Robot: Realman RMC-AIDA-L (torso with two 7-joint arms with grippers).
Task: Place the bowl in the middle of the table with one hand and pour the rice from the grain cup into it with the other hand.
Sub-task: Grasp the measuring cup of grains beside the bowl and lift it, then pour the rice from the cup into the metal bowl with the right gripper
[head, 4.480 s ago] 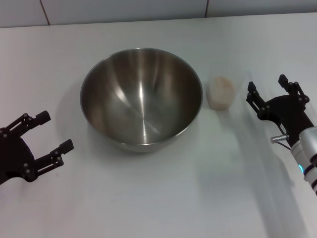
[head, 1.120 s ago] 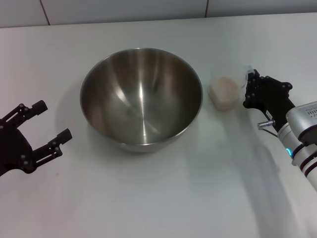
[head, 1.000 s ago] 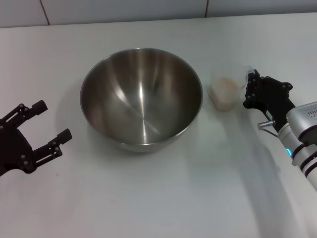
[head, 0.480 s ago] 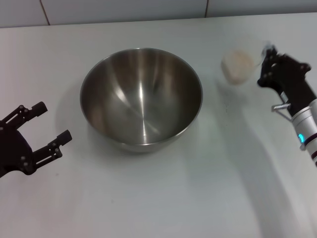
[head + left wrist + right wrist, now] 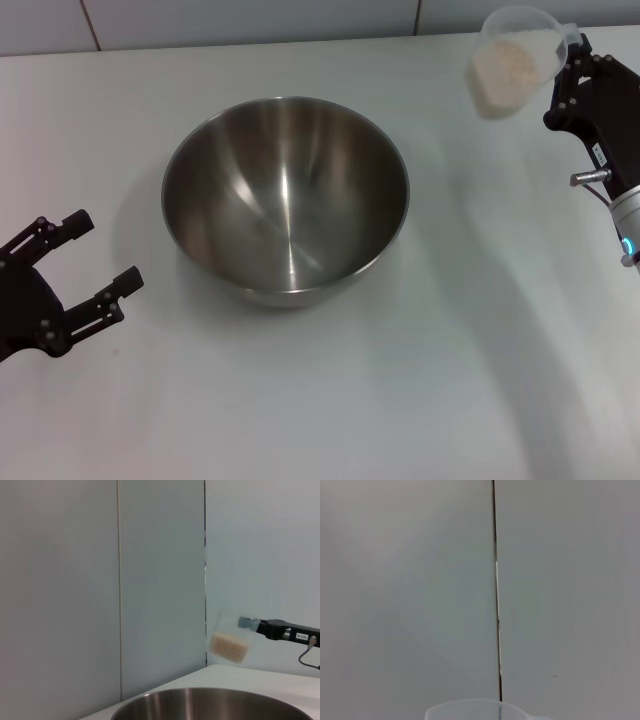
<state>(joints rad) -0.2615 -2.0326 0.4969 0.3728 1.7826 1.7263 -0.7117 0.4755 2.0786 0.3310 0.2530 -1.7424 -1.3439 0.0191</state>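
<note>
**A:** What is the setting?

**B:** A plain white table (image 5: 320,400) fills the head view, with a pale tiled wall (image 5: 250,20) along its far edge.

**A:** What is nearest the robot?

**B:** The left gripper (image 5: 78,262) sits low at the near left of the table. Its two black fingers (image 5: 118,290) are spread wide apart and hold nothing. It is well apart from everything else.

**A:** And beyond that?

**B:** The bowl (image 5: 286,198), large, round and made of shiny steel, stands upright near the middle of the table. Its inside looks bare. Part of its rim also shows at the bottom of the left wrist view (image 5: 210,705).

**A:** Where is the rice?

**B:** Farthest back, at the far right. The right gripper (image 5: 572,62) is closed on the handle of the grain cup (image 5: 515,60) and holds it up in the air, clear of the table. The clear cup is tilted slightly and carries a mass of pale rice (image 5: 508,68). It is off to the right of the bowl, not over it.

**A:** Do the wrist views add anything?

**B:** The left wrist view shows the cup (image 5: 231,641) hanging above the table against the wall, with rice (image 5: 227,647) in its lower part. The right wrist view shows only the cup's rim (image 5: 480,710) in front of the wall (image 5: 410,590).
</note>
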